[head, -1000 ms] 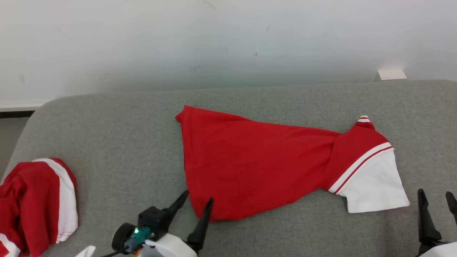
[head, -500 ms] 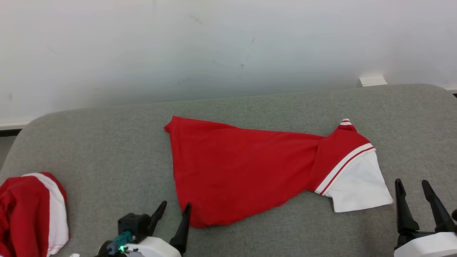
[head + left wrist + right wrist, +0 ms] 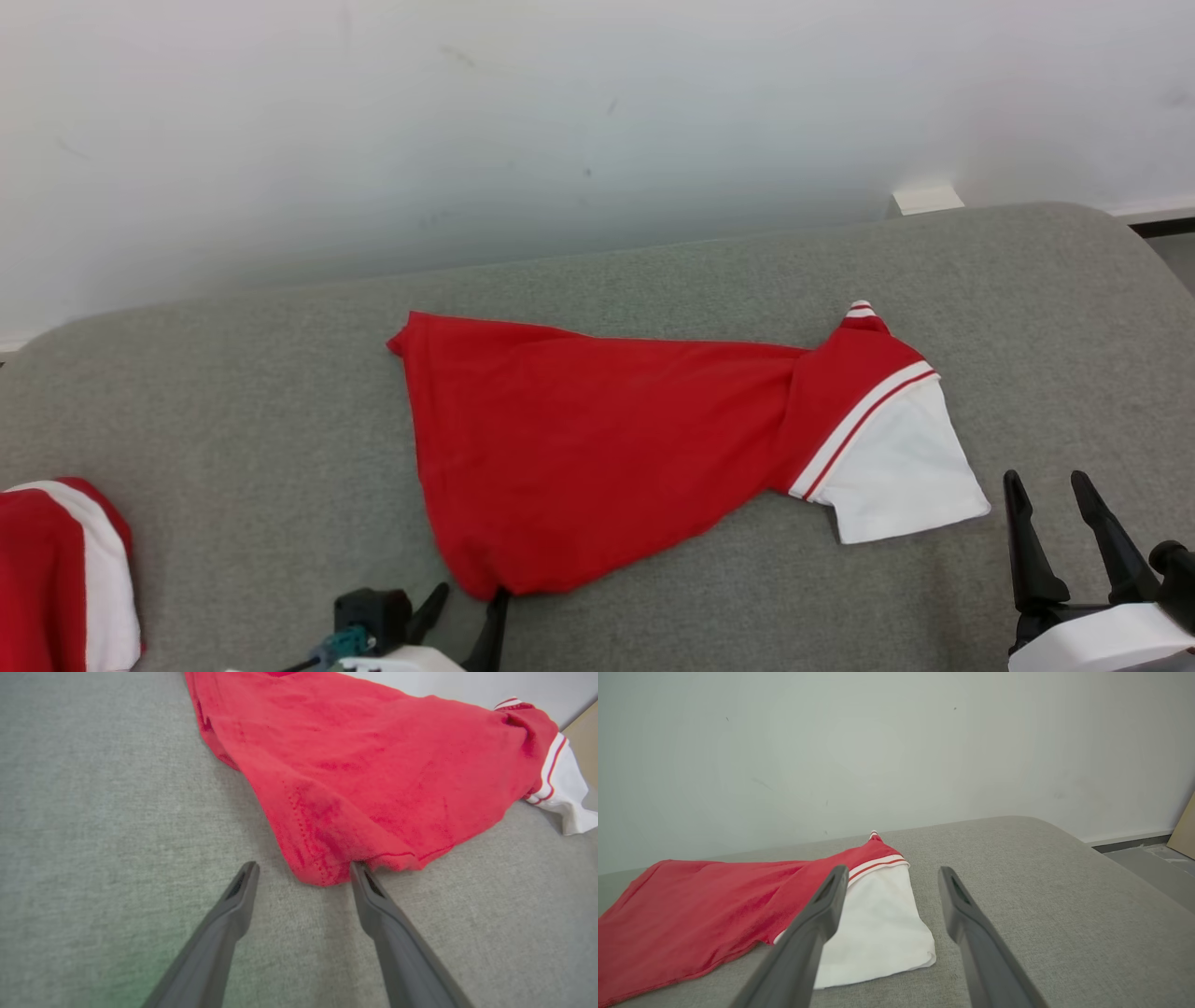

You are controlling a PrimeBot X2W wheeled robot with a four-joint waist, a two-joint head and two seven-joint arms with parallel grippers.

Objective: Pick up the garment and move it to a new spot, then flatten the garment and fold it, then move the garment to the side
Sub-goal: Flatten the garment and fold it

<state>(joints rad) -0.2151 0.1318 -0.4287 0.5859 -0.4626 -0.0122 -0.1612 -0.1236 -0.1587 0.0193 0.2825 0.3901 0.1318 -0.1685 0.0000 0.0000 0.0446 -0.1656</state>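
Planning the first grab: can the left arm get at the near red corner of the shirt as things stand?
Likely yes. The left tool is open right at the shirt's near corner, one fingertip at the hem, and only bare grey cushion lies around it.

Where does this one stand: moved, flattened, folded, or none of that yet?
Done: nothing certain. The red garment lies loosely spread and unfolded on the gray cushion; whether this is its new spot cannot be told. In hand: the left end effector, open, sits at the garment's near corner; the right end effector, open, hovers beside the white sleeve, gripping nothing. Left: flattening, folding, moving aside.
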